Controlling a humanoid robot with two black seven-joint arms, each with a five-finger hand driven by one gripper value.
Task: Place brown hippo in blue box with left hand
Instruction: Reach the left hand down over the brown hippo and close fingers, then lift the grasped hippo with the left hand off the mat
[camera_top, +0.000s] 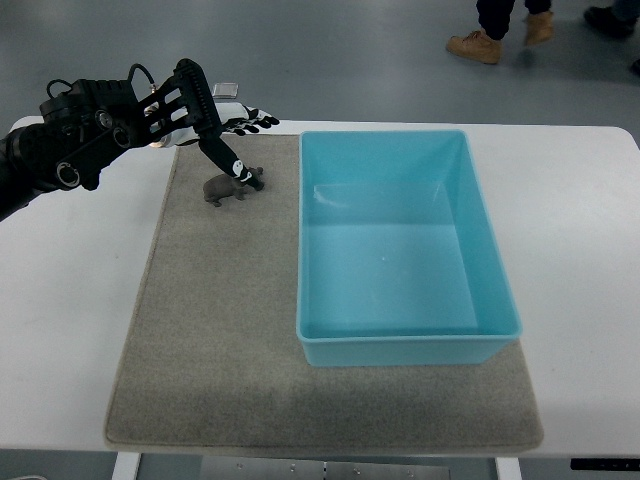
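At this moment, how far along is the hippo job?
Done: the left hand has reached the brown hippo on the mat. In hand: one finger touches it, the others spread, no grasp yet. Left: grasping, lifting and carrying it to the blue box, which holds nothing.

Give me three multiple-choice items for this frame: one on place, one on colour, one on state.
1. Where is the brown hippo?
A. on the grey mat, left of the box
B. inside the box
C. on the floor

2. What colour is the box?
A. red
B. blue
C. black

3. What does the box hold?
A. the hippo
B. nothing
C. a shoe

Key: 1 A, it lies on the mat under the left hand; 2 B, its walls are light blue; 3 B, its floor is bare.
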